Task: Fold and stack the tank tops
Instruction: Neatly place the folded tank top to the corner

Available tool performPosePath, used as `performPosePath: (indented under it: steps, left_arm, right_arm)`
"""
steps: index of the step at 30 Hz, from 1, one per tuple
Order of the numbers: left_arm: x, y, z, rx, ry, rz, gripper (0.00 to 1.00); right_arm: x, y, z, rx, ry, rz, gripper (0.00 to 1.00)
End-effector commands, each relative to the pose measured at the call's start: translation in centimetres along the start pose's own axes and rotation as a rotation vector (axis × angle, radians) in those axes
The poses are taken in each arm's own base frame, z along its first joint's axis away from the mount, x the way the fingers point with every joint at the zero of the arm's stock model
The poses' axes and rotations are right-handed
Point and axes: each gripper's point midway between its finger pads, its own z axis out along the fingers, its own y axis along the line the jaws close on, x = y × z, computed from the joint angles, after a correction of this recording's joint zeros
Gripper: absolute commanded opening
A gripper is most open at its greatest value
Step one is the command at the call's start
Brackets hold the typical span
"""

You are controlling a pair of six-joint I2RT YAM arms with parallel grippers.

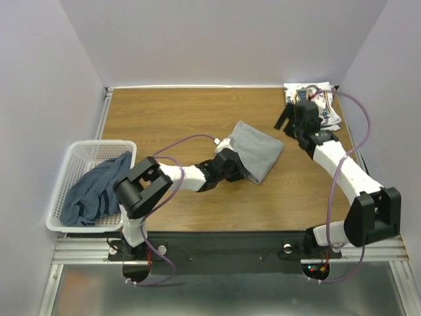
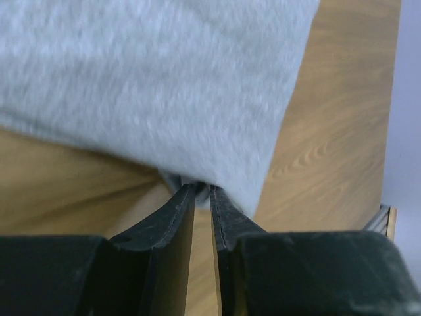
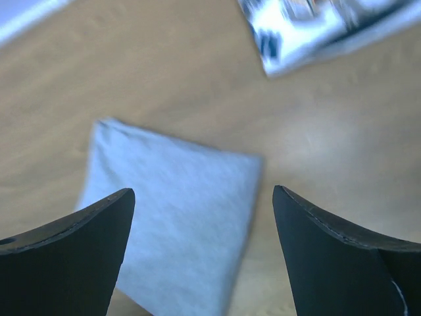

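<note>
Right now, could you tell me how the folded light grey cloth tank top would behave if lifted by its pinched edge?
Probably floppy: the folded light grey cloth tank top is soft fabric, so its layers may droop and unfold. Likely light, since the left tool pinches only a thin edge.

lab test booth: plain white walls (image 1: 230, 39) enclose a wooden tabletop (image 1: 171, 112).

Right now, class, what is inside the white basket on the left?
A crumpled dark slate blue tank top lies in the white basket, reaching up to its right rim. Whether anything lies beneath the cloth cannot be seen, because it covers that part.
</note>
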Motion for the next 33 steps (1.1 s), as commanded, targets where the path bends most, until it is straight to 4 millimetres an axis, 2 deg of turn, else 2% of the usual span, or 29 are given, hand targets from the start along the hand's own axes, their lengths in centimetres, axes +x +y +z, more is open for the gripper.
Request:
performPosePath:
  steps: [1, 2, 3, 6, 9, 13, 19, 24, 27, 30, 33]
  left_arm:
    - [-0.3, -4.1, -4.8, 0.147, 0.004, 0.05, 0.27]
    - [-0.2, -4.0, -5.5, 0.148, 0.005, 0.053, 0.27]
    - [-0.1, -4.0, -6.0, 0.149, 0.006, 0.058, 0.27]
    - [-0.3, -4.1, -8.5, 0.161, -0.006, 0.073, 0.26]
    - [-1.4, -3.7, -10.2, 0.139, -0.054, 0.099, 0.26]
    - [-2.9, -4.1, -11.9, 0.138, -0.106, 0.122, 0.27]
    - [-3.9, -4.2, -13.0, 0.142, -0.133, 0.138, 0.27]
    - [-5.0, -3.6, -13.9, 0.138, -0.153, 0.13, 0.27]
    - [-5.6, -3.5, -14.6, 0.141, -0.169, 0.128, 0.27]
    - [-6.5, -3.4, -15.1, 0.139, -0.185, 0.133, 0.27]
    - [-7.3, -3.4, -15.6, 0.14, -0.197, 0.142, 0.27]
  right_arm:
    - [9.3, -4.3, -0.1, 0.094, 0.194, 0.06, 0.91]
    - [10.4, -3.9, -0.4, 0.055, 0.221, 0.08, 0.91]
    - [12.4, -4.8, -0.8, 0.063, 0.263, 0.089, 0.9]
    - [14.0, -4.9, -1.6, 0.023, 0.273, 0.156, 0.9]
    - [14.1, -5.1, -1.6, 0.035, 0.254, 0.196, 0.91]
    - [15.6, -5.0, -1.0, 0.028, 0.282, 0.251, 0.89]
    - [17.7, -5.3, 0.6, 0.043, 0.311, 0.294, 0.86]
    - [18.6, -6.1, 2.2, 0.088, 0.303, 0.283, 0.82]
    - [19.0, -6.7, 3.1, 0.118, 0.292, 0.269, 0.77]
    - [18.9, -6.9, 4.0, 0.14, 0.287, 0.234, 0.68]
    - [18.9, -7.3, 4.8, 0.159, 0.283, 0.18, 0.5]
